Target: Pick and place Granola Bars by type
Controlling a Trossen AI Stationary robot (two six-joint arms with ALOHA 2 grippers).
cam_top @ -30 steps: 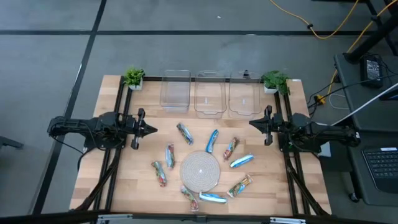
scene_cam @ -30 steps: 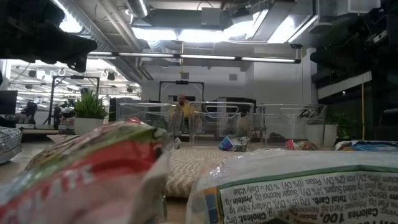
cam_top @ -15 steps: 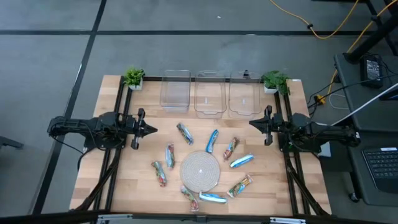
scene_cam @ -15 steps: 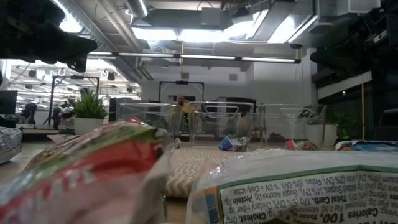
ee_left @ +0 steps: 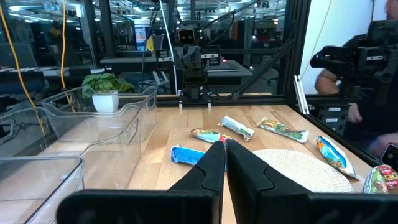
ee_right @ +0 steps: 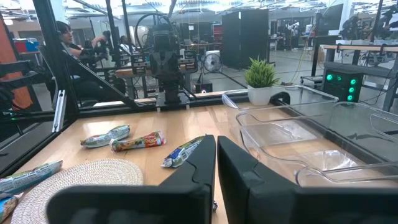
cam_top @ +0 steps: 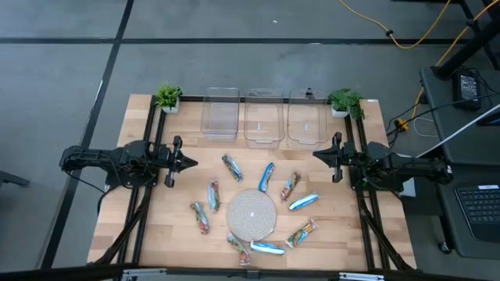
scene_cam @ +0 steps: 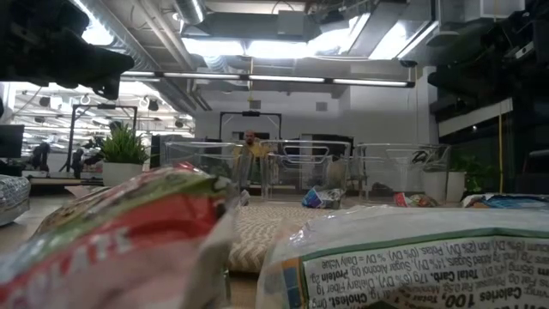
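Observation:
Several foil-wrapped granola bars lie flat on the wooden table around a round woven mat (cam_top: pixel 251 214): grey-blue ones (cam_top: pixel 232 166) (cam_top: pixel 213 195), bright blue ones (cam_top: pixel 266 176) (cam_top: pixel 303 201) (cam_top: pixel 266 249), and red/green ones (cam_top: pixel 290 186) (cam_top: pixel 200 216) (cam_top: pixel 301 232). My left gripper (cam_top: pixel 190 163) (ee_left: pixel 225 148) hovers shut at the table's left side, pointing right. My right gripper (cam_top: pixel 316 154) (ee_right: pixel 216 142) hovers shut at the right side, pointing left. Neither touches a bar. In the low view two bars (scene_cam: pixel 129 240) (scene_cam: pixel 412 257) fill the foreground.
Three clear plastic bins (cam_top: pixel 220 117) (cam_top: pixel 263 119) (cam_top: pixel 306 117) stand in a row along the far edge, between two small potted plants (cam_top: pixel 167 97) (cam_top: pixel 344 101). Bare wood lies between the bins and the bars. People sit beyond the table in the wrist views.

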